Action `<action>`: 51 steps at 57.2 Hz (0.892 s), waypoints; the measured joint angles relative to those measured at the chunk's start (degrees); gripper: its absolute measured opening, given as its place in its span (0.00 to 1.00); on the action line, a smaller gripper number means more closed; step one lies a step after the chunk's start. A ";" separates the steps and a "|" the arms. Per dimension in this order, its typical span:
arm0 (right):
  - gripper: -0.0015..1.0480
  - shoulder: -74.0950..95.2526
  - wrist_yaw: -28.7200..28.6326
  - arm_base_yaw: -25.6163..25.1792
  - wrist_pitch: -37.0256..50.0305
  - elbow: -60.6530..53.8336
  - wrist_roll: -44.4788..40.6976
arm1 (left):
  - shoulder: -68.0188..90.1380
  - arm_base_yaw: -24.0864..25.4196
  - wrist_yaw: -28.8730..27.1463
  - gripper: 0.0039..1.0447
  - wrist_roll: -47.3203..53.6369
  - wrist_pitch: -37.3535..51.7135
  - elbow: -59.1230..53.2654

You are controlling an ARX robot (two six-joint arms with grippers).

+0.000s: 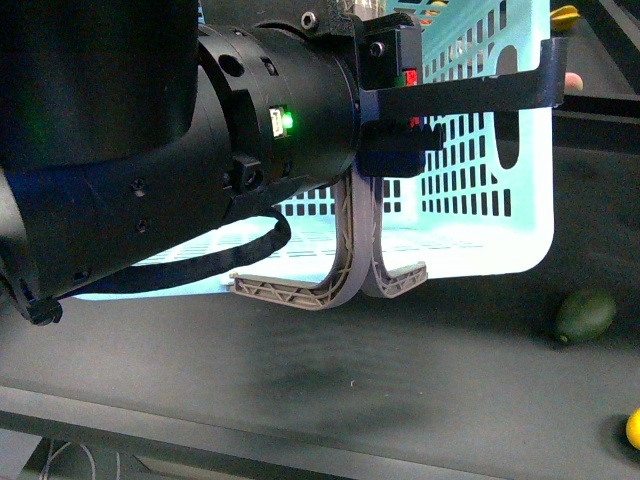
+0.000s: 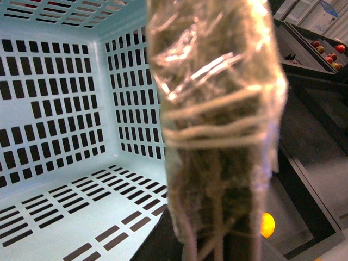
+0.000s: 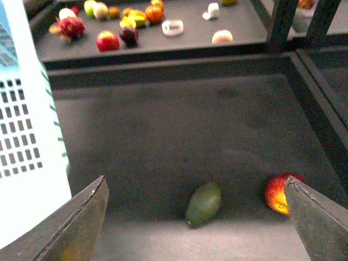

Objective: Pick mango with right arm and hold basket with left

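Observation:
The pale turquoise basket [image 1: 470,215] hangs tilted above the dark table, its two grey-brown handles [image 1: 345,275] held together. My left gripper [image 1: 400,115], at the end of the bulky black arm, is shut on the basket's handles. In the left wrist view a tape-wrapped handle [image 2: 217,125] blocks the middle, with the basket's slotted inside [image 2: 65,136] behind it. The yellow mango [image 1: 633,428] lies at the table's near right edge and also shows in the left wrist view [image 2: 267,224]. My right gripper [image 3: 196,182] is open and empty above the table. It does not show in the front view.
A dark green oval fruit [image 1: 585,315] lies right of the basket and sits between my right fingers' line of view [image 3: 203,203]. A red and yellow fruit [image 3: 278,193] lies partly behind one finger; I cannot tell if it is the mango. A far shelf [image 3: 179,43] holds several fruits.

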 joint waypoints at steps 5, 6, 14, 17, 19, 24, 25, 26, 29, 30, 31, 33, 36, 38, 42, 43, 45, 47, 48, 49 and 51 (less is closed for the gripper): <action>0.92 9.44 -2.99 -2.36 0.50 3.52 -4.24 | 0.00 0.00 -0.04 0.04 0.04 0.00 0.00; 0.92 10.34 -3.37 -2.58 0.42 3.91 -5.01 | 0.00 -0.02 -0.04 0.04 0.07 0.00 0.00; 0.92 18.95 -5.68 -4.46 -0.28 7.98 -10.95 | 0.00 -0.02 0.00 0.04 0.02 0.00 0.00; 0.92 21.09 -6.25 -4.81 -0.37 8.94 -12.90 | 0.00 -0.02 0.00 0.04 0.04 0.00 0.00; 0.92 22.58 -6.25 -4.94 0.00 9.46 -14.58 | 0.00 -0.02 0.00 0.04 0.04 0.00 0.00; 0.92 26.51 -6.80 -5.07 0.79 10.80 -18.91 | 0.00 -0.02 0.02 0.04 0.02 0.00 0.00; 0.92 27.02 -6.82 -5.07 0.90 10.95 -19.34 | 0.00 -0.02 0.02 0.04 0.02 0.00 0.00; 0.92 28.02 -6.97 -5.07 1.14 11.28 -20.20 | 0.00 -0.02 0.02 0.04 0.02 0.00 0.00; 0.92 30.12 -7.32 -5.01 1.64 11.89 -21.84 | 0.00 -0.02 0.02 0.04 0.04 0.00 0.00; 0.92 31.19 -7.45 -4.94 1.77 12.24 -22.58 | 0.00 -0.02 0.00 0.04 0.04 0.00 0.00; 0.92 31.76 -7.50 -4.87 1.84 12.44 -22.77 | 0.00 -0.02 0.00 0.04 0.04 0.00 0.00; 0.92 33.40 -7.56 -4.63 2.03 12.98 -24.11 | 0.00 -0.02 -0.02 0.04 0.04 0.00 0.00; 0.92 35.74 -7.52 -4.20 2.21 13.77 -25.68 | 0.00 -0.02 -0.02 0.04 0.02 0.00 0.00; 0.92 37.46 -7.56 -3.80 2.19 14.38 -26.73 | 0.00 -0.02 -0.02 0.04 0.02 0.00 0.00; 0.92 40.28 -7.52 -3.15 2.14 15.50 -28.37 | 0.00 -0.02 -0.04 0.04 0.04 0.00 0.00; 0.92 41.38 -7.43 -2.91 2.12 15.98 -28.96 | 0.00 -0.02 -0.04 0.04 0.04 0.00 0.00; 0.92 42.97 -7.17 -2.56 2.10 16.74 -29.70 | 0.00 -0.02 -0.04 0.04 0.04 0.00 0.00; 0.92 44.02 -7.06 -2.36 2.05 17.33 -30.23 | 0.00 -0.02 -0.04 0.04 0.04 0.00 0.00; 0.92 45.03 -6.95 -2.19 1.92 17.94 -30.86 | 0.00 -0.02 -0.02 0.04 0.02 0.00 0.00; 0.92 45.99 -6.82 -1.99 1.73 18.56 -31.36 | 0.00 -0.02 -0.04 0.04 0.02 0.00 0.00; 0.92 48.43 -6.34 -1.66 1.33 20.13 -32.72 | 0.00 -0.02 -0.02 0.04 0.02 0.00 0.00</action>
